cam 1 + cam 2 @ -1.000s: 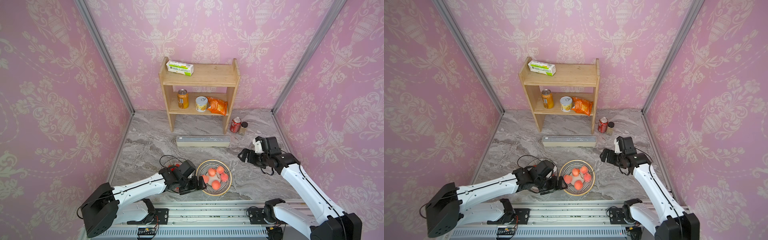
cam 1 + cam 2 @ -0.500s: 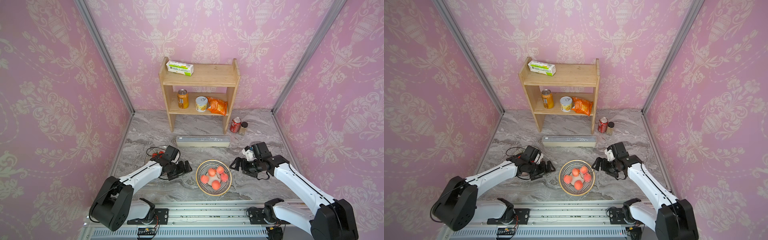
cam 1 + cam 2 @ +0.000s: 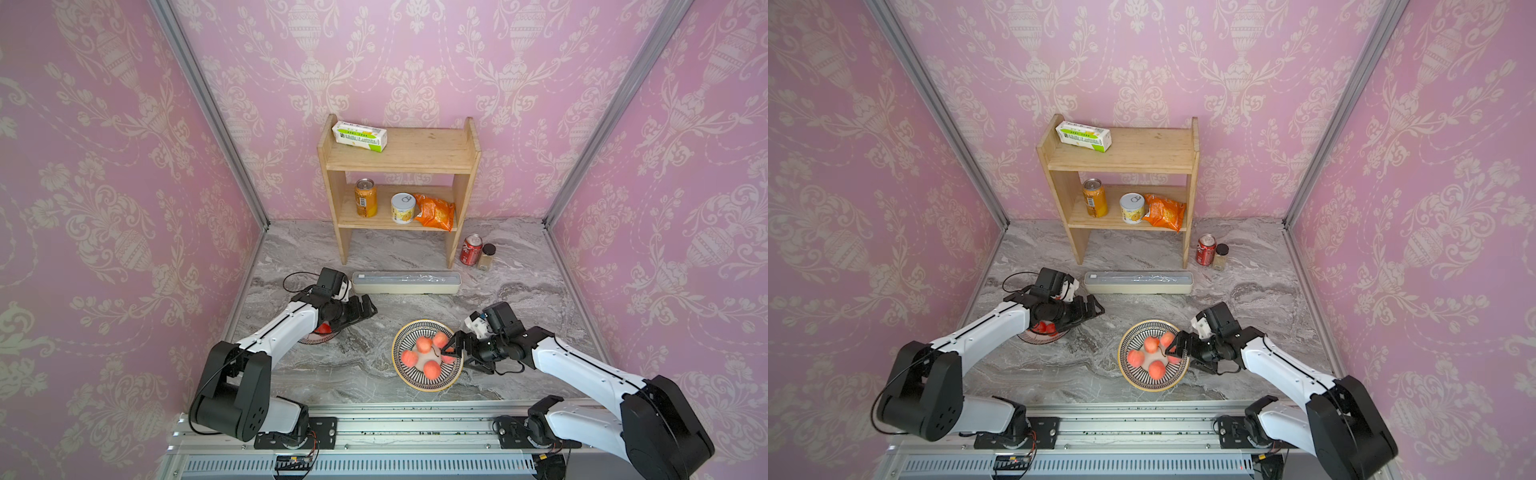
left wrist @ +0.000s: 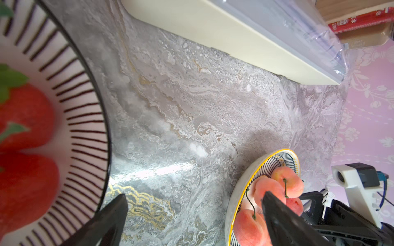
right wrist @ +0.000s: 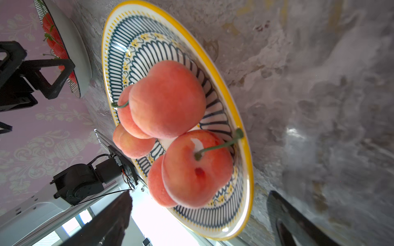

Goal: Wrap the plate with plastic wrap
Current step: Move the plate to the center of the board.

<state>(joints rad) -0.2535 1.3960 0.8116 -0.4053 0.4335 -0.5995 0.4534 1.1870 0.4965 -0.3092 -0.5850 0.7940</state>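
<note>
Plate (image 3: 400, 347): holds peaches (image 3: 424, 344); near centre of desk (image 3: 519, 291).
Plastic wrap (image 3: 406, 282): boxed, lying farther back, before the shelf (image 3: 415, 149).
Right pincer (image 3: 463, 353): released, spread about the plate's right rim.
Left pincer (image 3: 368, 306): released, empty, near the wrap's left end.

a white-and-green carton (image 3: 359, 136) is laid on the top board of a light wooden two-tier shelf (image 3: 424, 150); a red drinks can (image 3: 471, 249) is stood beside it.

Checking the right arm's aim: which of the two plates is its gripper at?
The yellow-rimmed plate of peaches: the open right gripper is at its edge. The black-rimmed plate of red fruit lies under the left arm.
</note>
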